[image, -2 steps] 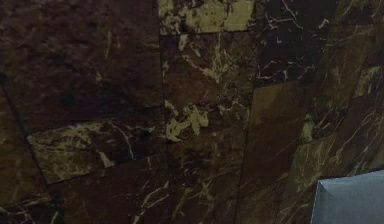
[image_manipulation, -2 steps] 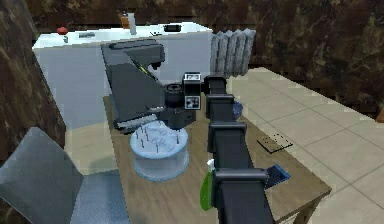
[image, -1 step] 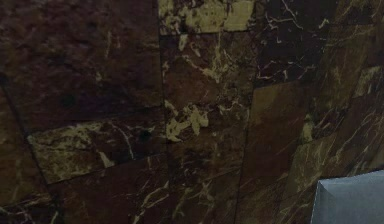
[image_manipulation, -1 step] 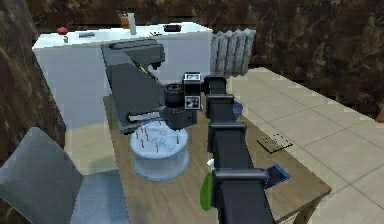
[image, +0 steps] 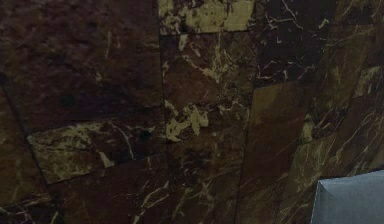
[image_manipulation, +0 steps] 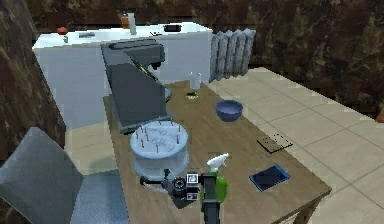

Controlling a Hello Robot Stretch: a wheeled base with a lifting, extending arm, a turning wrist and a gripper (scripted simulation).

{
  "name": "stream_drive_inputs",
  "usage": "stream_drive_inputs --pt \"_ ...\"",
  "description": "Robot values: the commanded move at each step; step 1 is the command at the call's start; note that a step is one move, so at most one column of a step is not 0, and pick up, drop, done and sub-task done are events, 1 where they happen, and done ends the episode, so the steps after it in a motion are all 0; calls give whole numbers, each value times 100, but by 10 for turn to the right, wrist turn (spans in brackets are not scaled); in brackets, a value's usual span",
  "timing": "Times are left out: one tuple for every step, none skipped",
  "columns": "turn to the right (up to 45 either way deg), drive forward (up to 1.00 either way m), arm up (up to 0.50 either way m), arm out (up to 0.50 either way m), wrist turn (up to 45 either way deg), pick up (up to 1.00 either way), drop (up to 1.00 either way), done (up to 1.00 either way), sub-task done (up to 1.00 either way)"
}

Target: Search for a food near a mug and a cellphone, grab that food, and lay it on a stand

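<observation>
Plainly, the step in hand is to settle which thing is the food and bring the gripper (image_manipulation: pixel 203 187) to it. The gripper sits over the near edge of the table (image_manipulation: pixel 300 165), at the end of the arm (image_manipulation: pixel 211 210), with a white-and-green spray bottle (image_manipulation: pixel 216 172) right at its far end. With that bottle and the tabletop behind it, I cannot tell whether it holds anything, nor what state its fingers are in.

The phone (image_manipulation: pixel 270 177) lies flat at the near right of the table. A little farther out lies a flat brown square (image_manipulation: pixel 275 143), which I judge the likeliest food, though it is too small to be sure. A pale cup (image_manipulation: pixel 195 82), perhaps the mug, stands on the far side near a dark machine (image_manipulation: pixel 135 90), well apart from the phone. A blue bowl (image_manipulation: pixel 229 109) sits between.

To do this well, the reach should shift right, toward the phone, before it extends, so that the arm passes clear of the spray bottle and of the white round rack (image_manipulation: pixel 160 150) on the left. It is best to come down on the brown square from above, keeping off the phone near it. Base moves should be small, since a dark marble wall (image: pixel 150 110) stands ahead and a grey chair (image_manipulation: pixel 40 180) crowds the near left.
</observation>
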Motion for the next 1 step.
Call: stream_drive_inputs --pt "0 0 0 0 0 100 0 0 0"
